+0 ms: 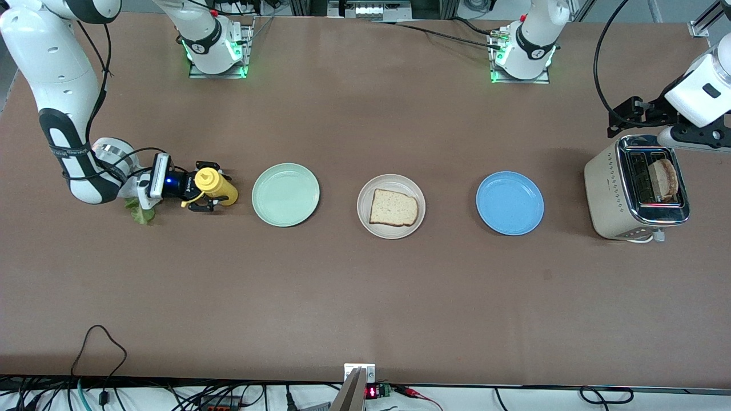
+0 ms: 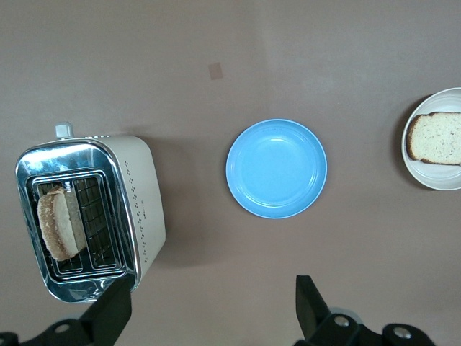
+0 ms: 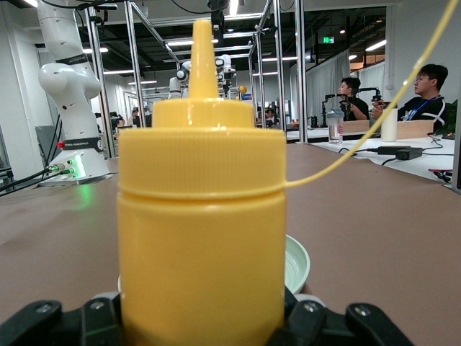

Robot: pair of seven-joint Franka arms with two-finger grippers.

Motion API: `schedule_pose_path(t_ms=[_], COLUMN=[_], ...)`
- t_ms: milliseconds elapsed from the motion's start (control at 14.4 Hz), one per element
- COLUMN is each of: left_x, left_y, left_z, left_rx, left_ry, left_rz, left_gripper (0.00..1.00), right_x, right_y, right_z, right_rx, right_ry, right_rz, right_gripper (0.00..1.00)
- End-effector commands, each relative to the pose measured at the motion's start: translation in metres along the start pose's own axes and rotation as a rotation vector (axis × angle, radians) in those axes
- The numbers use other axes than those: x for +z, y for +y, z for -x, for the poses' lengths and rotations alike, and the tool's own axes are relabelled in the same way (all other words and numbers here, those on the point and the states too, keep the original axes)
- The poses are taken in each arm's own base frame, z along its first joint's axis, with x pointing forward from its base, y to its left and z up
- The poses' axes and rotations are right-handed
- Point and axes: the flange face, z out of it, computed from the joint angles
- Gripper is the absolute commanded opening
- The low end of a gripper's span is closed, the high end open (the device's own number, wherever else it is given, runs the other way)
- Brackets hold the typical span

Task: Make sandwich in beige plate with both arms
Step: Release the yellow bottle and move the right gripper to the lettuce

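The beige plate lies mid-table with one bread slice on it; both show in the left wrist view, plate and slice. A second slice stands in the toaster slot, also in the left wrist view. A green lettuce leaf lies on the table under the right wrist. My right gripper is opening around an upright yellow squeeze bottle, which fills the right wrist view. My left gripper is open and empty, up over the table by the toaster.
A mint-green plate lies between the bottle and the beige plate; it also shows in the right wrist view. A blue plate lies between the beige plate and the toaster, and shows in the left wrist view.
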Motion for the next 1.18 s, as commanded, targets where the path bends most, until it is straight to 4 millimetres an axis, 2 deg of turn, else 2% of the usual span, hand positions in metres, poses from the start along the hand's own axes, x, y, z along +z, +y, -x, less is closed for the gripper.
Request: schedule_pose_path(t_ms=[0, 139, 208, 278, 694, 1111], left_x=[-0.004, -0.004, -0.004, -0.004, -0.004, -0.006], left_y=[0.0, 0.0, 0.0, -0.001, 0.0, -0.001], left_z=[0.0, 0.0, 0.0, 0.001, 0.0, -0.004], left_rx=[0.002, 0.002, 0.002, 0.001, 0.001, -0.001], left_ry=[-0.003, -0.003, -0.003, -0.003, -0.003, 0.003], left_rz=[0.013, 0.013, 0.013, 0.014, 0.013, 0.012], left_gripper=[1.0, 1.0, 1.0, 1.0, 1.0, 1.0], right_x=[-0.002, -0.003, -0.005, -0.01, -0.062, -0.119], right_y=[0.004, 0.006, 0.007, 0.008, 0.007, 0.008], right_z=[-0.005, -0.006, -0.007, -0.008, -0.016, -0.049], right_rx=[-0.052, -0.056, -0.057, -0.054, -0.049, 0.02], right_ry=[0.043, 0.041, 0.038, 0.034, -0.076, -0.239], right_rz=[0.014, 0.013, 0.012, 0.016, -0.016, -0.045], right_gripper=[0.74, 0.77, 0.94, 1.0, 1.0, 1.0])
